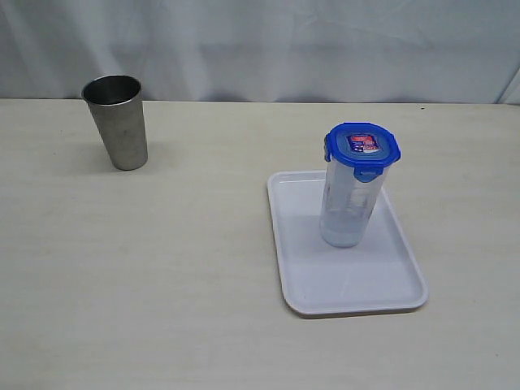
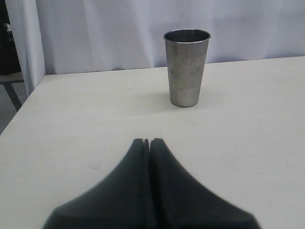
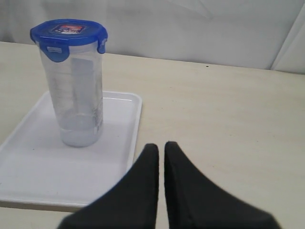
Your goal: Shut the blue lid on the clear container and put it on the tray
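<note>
Left gripper [image 2: 147, 141]: clenched, its dark fingertips pressed together with nothing between them. It hangs over bare table [image 1: 162, 268], with the steel cup [image 2: 186, 67] well apart from it.
Right gripper [image 3: 161, 145]: fingers drawn together with only a thin slit between them, grasping nothing. It sits over the table just beside the tray [image 3: 38, 162], touching neither the tray nor the container.
Tray [image 1: 349, 276]: white and flat, lying on the table right of centre in the near half of the scene.
Clear container [image 1: 349, 203]: stands upright on the tray, in its far half, with bare tray on every side. A little clear liquid or haze shows at its base; which one cannot be told.
Blue lid [image 1: 362, 145]: seated level on the container's rim, sticker up. The flaps that show are folded down against the wall.
Steel cup [image 1: 119, 122]: upright and open-mouthed at the far left, well apart from the tray.
Backdrop [image 1: 260, 41]: a white curtain hangs along the table's far edge.
Arms: neither shows in the exterior view.
</note>
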